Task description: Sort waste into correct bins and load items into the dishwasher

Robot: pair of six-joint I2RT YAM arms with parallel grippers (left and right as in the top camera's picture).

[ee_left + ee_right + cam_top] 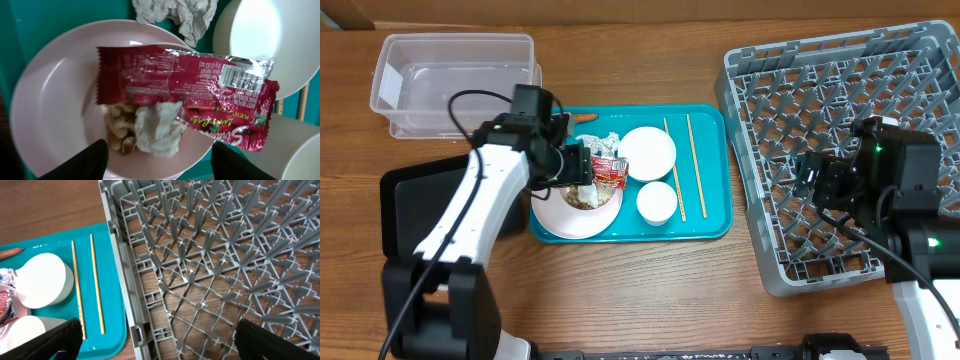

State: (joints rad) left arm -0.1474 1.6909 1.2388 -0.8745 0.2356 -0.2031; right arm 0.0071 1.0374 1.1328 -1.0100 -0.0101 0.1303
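— Overhead?
— The left gripper (582, 172) is held over the pink plate (560, 218).
— Left wrist?
— "KEK" and a barcode are read on the red wrapper (185, 85) lying on it; fingers (95, 160) are parted, nothing grasped.
— Right wrist?
— The right gripper (157, 330) is held spread above the grey dish rack (225, 255).

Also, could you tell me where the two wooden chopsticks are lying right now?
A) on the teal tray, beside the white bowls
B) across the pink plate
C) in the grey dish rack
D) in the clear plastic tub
A: the overhead view shows both chopsticks lying on the teal tray, just right of the white bowls and outside the grey dish rack.
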